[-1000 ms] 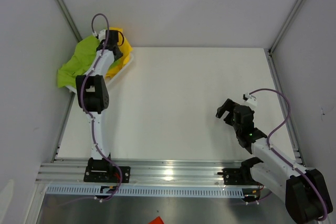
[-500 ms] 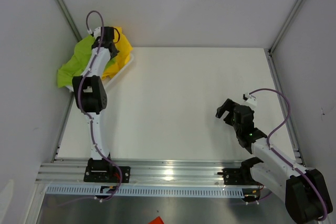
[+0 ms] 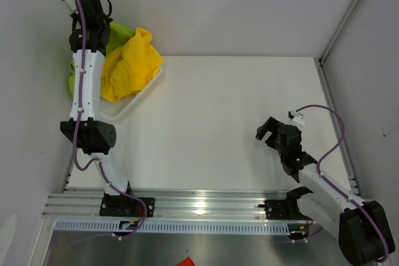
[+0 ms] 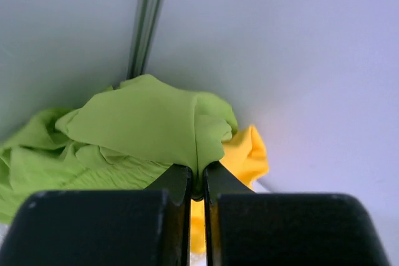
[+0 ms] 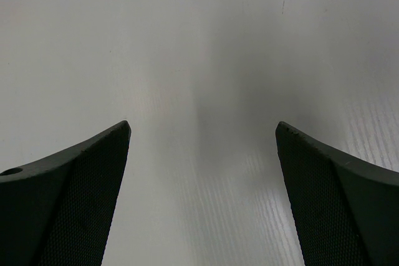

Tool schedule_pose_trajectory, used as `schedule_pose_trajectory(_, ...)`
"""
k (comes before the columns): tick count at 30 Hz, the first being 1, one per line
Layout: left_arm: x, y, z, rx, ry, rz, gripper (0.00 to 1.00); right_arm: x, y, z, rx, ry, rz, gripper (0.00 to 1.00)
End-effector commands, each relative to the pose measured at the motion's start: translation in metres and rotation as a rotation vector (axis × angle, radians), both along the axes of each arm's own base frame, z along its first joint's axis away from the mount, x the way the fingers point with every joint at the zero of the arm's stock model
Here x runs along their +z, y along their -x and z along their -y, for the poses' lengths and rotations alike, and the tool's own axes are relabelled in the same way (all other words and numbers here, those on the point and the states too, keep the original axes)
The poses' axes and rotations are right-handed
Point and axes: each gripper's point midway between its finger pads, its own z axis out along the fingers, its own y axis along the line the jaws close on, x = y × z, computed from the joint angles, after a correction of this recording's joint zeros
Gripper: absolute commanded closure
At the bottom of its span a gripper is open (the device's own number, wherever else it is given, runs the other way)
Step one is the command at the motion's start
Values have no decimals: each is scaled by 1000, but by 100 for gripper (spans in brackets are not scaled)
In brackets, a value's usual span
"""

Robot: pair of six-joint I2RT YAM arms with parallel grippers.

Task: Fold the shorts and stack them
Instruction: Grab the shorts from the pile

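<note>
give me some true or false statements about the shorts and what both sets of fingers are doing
1. The left fingers are pinched shut on the green shorts. True.
2. The yellow shorts are neatly folded. False: they lie bunched in the basket at the far left corner.
3. The right fingers stand wide open over the bare table. True.
4. The right fingers hold the yellow shorts. False: they hold nothing.

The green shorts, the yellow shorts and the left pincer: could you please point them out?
green shorts [image 4: 149, 123], left wrist view, on the bunched fold.
yellow shorts [image 3: 131, 66], top external view, middle of heap.
left pincer [image 4: 197, 182], left wrist view, between fingertips.
</note>
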Motion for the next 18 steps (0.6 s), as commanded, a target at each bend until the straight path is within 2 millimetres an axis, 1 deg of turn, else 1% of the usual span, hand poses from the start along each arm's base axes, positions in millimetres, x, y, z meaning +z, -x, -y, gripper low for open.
schedule_pose_trajectory(1, 125, 59, -13, 46, -95, 264, 100, 19, -10, -3, 5, -12, 57, 1)
schedule_pose_trajectory(2, 140, 67, -12, 45, -104, 303, 100, 20, -11, -3, 6, -12, 60, 1)
schedule_pose_trajectory(4, 159, 84, -13, 47, -118, 347, 100, 19, -11, -3, 6, -15, 59, 1)
schedule_pose_trajectory(5, 181, 100, -11, 41, -123, 407, 100, 19, -11, -4, 11, -17, 60, 1)
schedule_pose_trajectory(6, 190, 108, -8, 33, -124, 435, 100, 18, -11, -5, 13, -17, 57, 1)
schedule_pose_trajectory(7, 197, 113, -5, 18, -127, 459, 100, 19, -11, -5, 15, -18, 58, 0)
schedule_pose_trajectory(8, 212, 130, -2, 6, -128, 504, 100, 19, -12, -6, 17, -17, 58, 1)
schedule_pose_trajectory(9, 226, 137, 4, -25, -119, 558, 100, 18, -12, -6, 20, -18, 56, 0)
schedule_pose_trajectory(10, 231, 142, 8, -50, -119, 582, 100, 19, -12, -7, 23, -18, 57, 1)
schedule_pose_trajectory(11, 249, 162, 13, -71, -118, 639, 100, 18, -11, -7, 25, -18, 56, 0)
schedule_pose_trajectory(12, 259, 170, 16, -82, -116, 677, 100, 19, -12, -7, 25, -18, 59, 1)
schedule_pose_trajectory(13, 268, 177, 33, -135, -113, 707, 100, 18, -11, -8, 29, -19, 57, 1)
schedule_pose_trajectory(14, 275, 185, 38, -153, -115, 730, 100, 19, -12, -8, 32, -22, 59, 0)
schedule_pose_trajectory(15, 289, 201, 50, -185, -114, 773, 100, 19, -12, -9, 35, -22, 59, 1)
schedule_pose_trajectory(16, 296, 208, 58, -221, -115, 798, 100, 18, -12, -9, 34, -21, 56, 0)
schedule_pose_trajectory(17, 305, 222, 65, -256, -96, 837, 100, 18, -12, -9, 36, -19, 54, 1)
schedule_pose_trajectory(18, 307, 224, 74, -296, -77, 854, 100, 18, -12, -10, 39, -19, 54, 0)
